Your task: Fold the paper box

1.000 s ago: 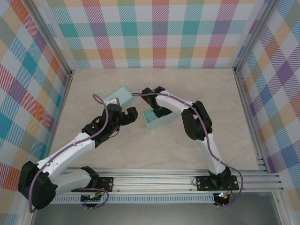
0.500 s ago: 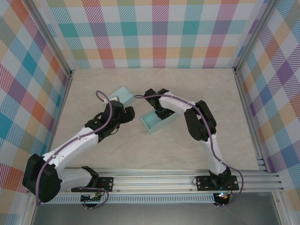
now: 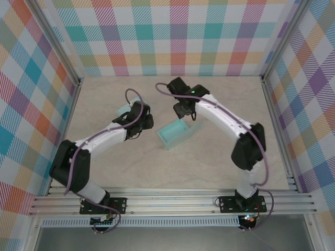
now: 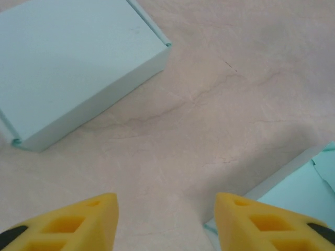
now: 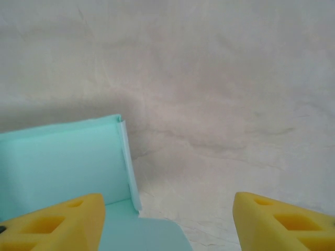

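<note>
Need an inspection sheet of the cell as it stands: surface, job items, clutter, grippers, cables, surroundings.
Surface: beige veined table, flat, no spills seen.
Job's things: open teal box mid-table, top not yet closed; closed teal box to its left, apart from it.
Clutter: nothing seen.
Grippers: left gripper open, over the table between the two boxes, holding nothing; right gripper open, above a corner of the open teal box, holding nothing.
Cables: purple cable looped along each arm, not touching either box.
Surroundings: plaid walls on three sides; metal rail at the near edge.
</note>
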Robot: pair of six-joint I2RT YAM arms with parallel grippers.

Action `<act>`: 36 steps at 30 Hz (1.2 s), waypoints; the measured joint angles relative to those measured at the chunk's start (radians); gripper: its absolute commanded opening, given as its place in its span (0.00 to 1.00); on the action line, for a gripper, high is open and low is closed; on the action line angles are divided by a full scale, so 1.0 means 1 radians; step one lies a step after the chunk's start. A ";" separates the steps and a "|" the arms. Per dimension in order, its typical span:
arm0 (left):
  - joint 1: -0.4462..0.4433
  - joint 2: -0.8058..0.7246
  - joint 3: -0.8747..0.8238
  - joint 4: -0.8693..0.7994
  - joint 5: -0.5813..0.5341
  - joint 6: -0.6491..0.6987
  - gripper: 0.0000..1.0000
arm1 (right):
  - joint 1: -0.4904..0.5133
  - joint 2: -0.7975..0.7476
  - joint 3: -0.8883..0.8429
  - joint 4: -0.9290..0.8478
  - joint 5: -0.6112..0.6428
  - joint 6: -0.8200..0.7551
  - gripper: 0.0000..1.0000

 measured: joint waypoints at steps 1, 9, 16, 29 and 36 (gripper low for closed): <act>0.000 0.039 0.023 0.003 0.004 0.012 0.25 | 0.000 -0.067 -0.032 0.016 0.001 0.019 0.61; 0.000 0.243 0.143 0.003 0.032 0.061 0.21 | -0.015 -0.587 -0.536 0.132 -0.016 0.270 0.40; 0.000 0.278 0.140 0.013 0.106 0.076 0.18 | -0.097 -0.766 -1.094 0.421 -0.279 0.548 0.23; -0.001 0.281 0.011 0.127 0.215 0.050 0.13 | -0.134 -0.368 -1.185 0.972 -0.561 0.722 0.13; -0.043 0.216 -0.104 0.223 0.259 -0.024 0.12 | -0.219 -0.247 -1.096 1.072 -0.637 0.702 0.13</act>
